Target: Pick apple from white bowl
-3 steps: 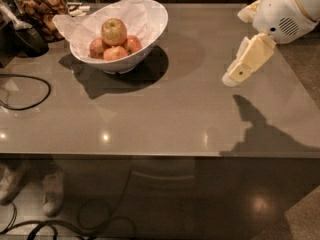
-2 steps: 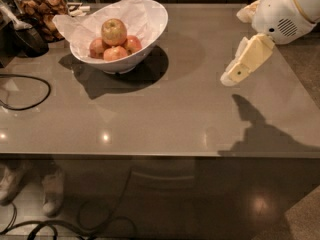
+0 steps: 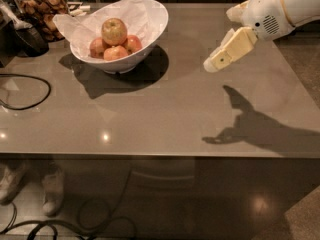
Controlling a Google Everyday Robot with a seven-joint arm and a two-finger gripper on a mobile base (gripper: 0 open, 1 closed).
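The apple, large, yellow-green with a red-orange blush, sits on top of three smaller redder apples in the white bowl. The bowl is lined with crinkled white paper and stands at the back left of the grey table. My gripper hangs above the table at the right, well to the right of the bowl and apart from it, its cream fingers pointing down-left toward the bowl.
A glass jar of brown snacks stands behind the bowl at the far left. A dark object and a black cable lie at the table's left edge. The table's front edge runs across the lower middle.
My gripper has moved slightly left, toward the bowl. The bowl and apples have not moved.
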